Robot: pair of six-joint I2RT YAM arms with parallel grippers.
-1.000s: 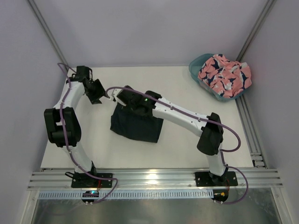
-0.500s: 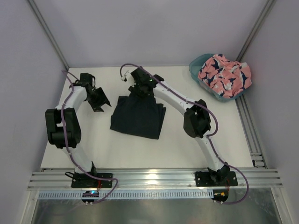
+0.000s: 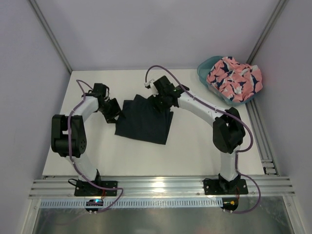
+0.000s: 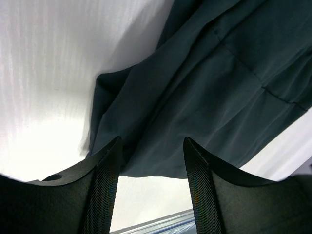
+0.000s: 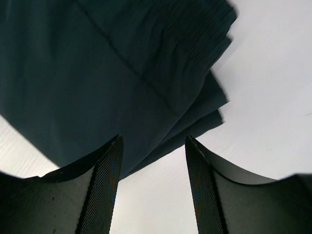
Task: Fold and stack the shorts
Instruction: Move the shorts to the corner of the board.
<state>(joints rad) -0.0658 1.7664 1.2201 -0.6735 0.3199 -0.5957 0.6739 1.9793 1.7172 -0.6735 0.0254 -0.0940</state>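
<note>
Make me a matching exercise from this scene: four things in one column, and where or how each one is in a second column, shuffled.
Column one:
1. dark shorts
2. pink patterned shorts
3. left gripper
4. teal tub

Column two:
A. at the far right corner of the table
B. heaped in the teal tub
C. lying on the middle of the table
D. open, at the left edge of the dark shorts

Pairs: 1-C, 2-B, 3-D, 4-A

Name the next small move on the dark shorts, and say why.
Probably lower and close both on the edges of the dark shorts for another fold: the left gripper and right gripper hang open over its left and far-right edges, empty.
</note>
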